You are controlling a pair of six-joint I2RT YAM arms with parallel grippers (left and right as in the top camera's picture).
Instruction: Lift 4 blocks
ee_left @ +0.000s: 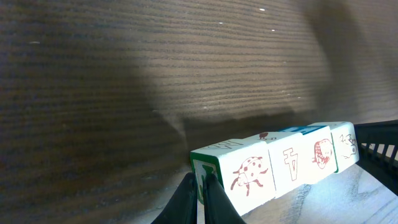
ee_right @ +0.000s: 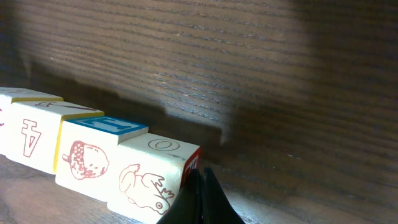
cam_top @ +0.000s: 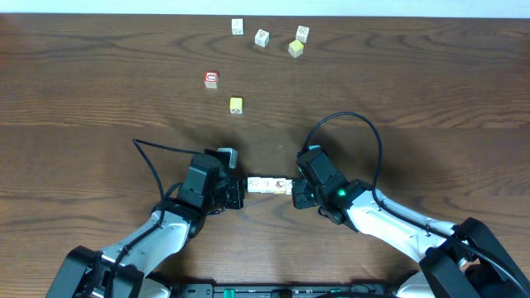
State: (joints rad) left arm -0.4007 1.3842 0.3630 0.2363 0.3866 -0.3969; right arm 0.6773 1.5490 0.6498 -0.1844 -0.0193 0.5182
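**Pinching four blocks end to end between two closed grippers**

Overhead view gave layout only. The blocks [cam_top: 269, 185] formed one short pale row near the front middle of the table [cam_top: 99, 74]. The left gripper [cam_top: 242, 190] was at the row's left end and the right gripper [cam_top: 293, 189] at its right end. Face prints were too small to read from there. Well apart, toward the far edge, stood three loose white cubes [cam_top: 262, 38], with a yellow cube [cam_top: 296, 49] just beside the rightmost. A red cube [cam_top: 211, 79] and a second yellow cube [cam_top: 236, 104] lay nearer the middle. Only this view showed those.

Wrist views supplied the detail. From the left wrist, nearest came the ladybug block [ee_left: 249, 177], then the numeral block [ee_left: 289, 163], the acorn block [ee_left: 320, 152] and the bird block [ee_left: 345, 144], all side by side and touching. The right wrist showed the same row from the other end. There the bird block was nearest, with an "O" on top and red on its end face, and the acorn block had a blue top.

Left gripper: jaws fully together, joined tips touching the green-bordered end face of the ladybug block. Right gripper: jaws likewise together, tips against the bird block's end face. The row was squeezed lengthwise between the two arms. Whether it rested on the wood or hung clear, I could not tell.
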